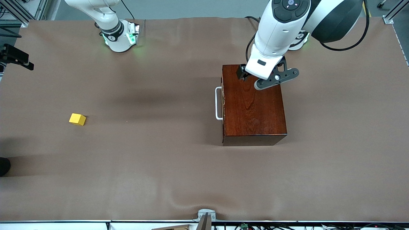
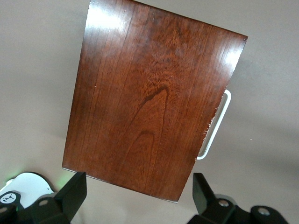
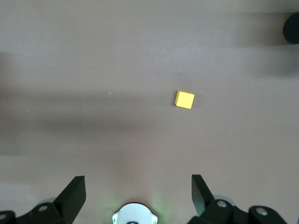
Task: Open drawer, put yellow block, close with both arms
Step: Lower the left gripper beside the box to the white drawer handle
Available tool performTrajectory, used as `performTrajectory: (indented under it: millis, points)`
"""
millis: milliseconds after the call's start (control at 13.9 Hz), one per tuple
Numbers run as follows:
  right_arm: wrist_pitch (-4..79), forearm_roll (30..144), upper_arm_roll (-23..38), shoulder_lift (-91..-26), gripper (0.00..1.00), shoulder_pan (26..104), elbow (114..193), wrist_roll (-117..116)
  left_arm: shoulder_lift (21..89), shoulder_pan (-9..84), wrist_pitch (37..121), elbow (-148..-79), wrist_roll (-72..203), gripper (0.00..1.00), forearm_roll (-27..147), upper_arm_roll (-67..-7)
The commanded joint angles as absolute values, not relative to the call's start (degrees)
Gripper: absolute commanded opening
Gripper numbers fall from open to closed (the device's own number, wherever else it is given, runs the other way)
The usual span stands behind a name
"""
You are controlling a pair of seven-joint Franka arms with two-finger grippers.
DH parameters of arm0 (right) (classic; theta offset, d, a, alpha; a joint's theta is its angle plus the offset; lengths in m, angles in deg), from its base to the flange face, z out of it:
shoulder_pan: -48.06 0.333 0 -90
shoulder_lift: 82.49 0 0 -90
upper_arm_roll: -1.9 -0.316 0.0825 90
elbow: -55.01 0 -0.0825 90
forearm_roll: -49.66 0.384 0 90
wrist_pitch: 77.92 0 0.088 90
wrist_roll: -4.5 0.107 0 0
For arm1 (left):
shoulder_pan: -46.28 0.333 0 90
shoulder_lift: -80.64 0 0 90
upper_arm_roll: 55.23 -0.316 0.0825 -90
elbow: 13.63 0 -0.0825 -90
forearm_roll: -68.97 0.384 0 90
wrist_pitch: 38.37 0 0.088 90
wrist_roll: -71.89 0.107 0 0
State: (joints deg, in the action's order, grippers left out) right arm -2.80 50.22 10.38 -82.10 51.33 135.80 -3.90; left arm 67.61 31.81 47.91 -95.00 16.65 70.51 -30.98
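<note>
The reddish-brown wooden box (image 1: 254, 105) stands toward the left arm's end of the table. Its drawer is shut, and the white bar handle (image 1: 218, 103) faces the right arm's end. My left gripper (image 1: 246, 74) is open and empty over the box's edge farthest from the front camera. The left wrist view shows the box top (image 2: 149, 98) and handle (image 2: 215, 126) ahead of that gripper (image 2: 138, 183). The yellow block (image 1: 77, 119) lies alone toward the right arm's end. My right gripper (image 3: 138, 181) is open and empty, high above the cloth, with the block (image 3: 185, 99) below it. Its fingers show at the left edge of the front view.
A brown cloth (image 1: 159, 166) covers the table. The right arm's base (image 1: 119, 38) and the left arm's base (image 1: 300, 40) glow green at the edge farthest from the front camera. A dark round object (image 1: 3, 166) sits at the right arm's end.
</note>
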Motion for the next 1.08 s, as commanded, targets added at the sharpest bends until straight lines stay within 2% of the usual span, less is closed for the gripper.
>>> performTrajectory:
  millis: [0,361,577,794,1011]
  points:
    - [-3.3,50.81,9.98,-82.23,1.0,50.52,135.6,-4.12,67.01,30.56,48.37,-93.7,15.64,1.0,71.52,-30.97]
    - [-3.21,50.81,9.98,-82.23,1.0,50.43,135.6,-4.12,65.7,28.71,50.3,-93.7,13.46,1.0,72.31,-30.97]
    - [-3.21,50.81,9.98,-82.23,1.0,50.43,135.6,-4.2,62.98,24.33,52.85,-93.35,7.76,1.0,74.58,-31.06]
    - [-3.3,50.81,9.98,-82.23,1.0,50.43,135.6,-4.12,55.61,18.0,53.65,-87.13,2.12,1.0,79.06,-31.58]
    - [-3.21,50.81,9.98,-82.23,1.0,50.43,135.6,-4.12,49.45,14.13,55.57,-83.69,2.55,1.0,82.41,-31.85]
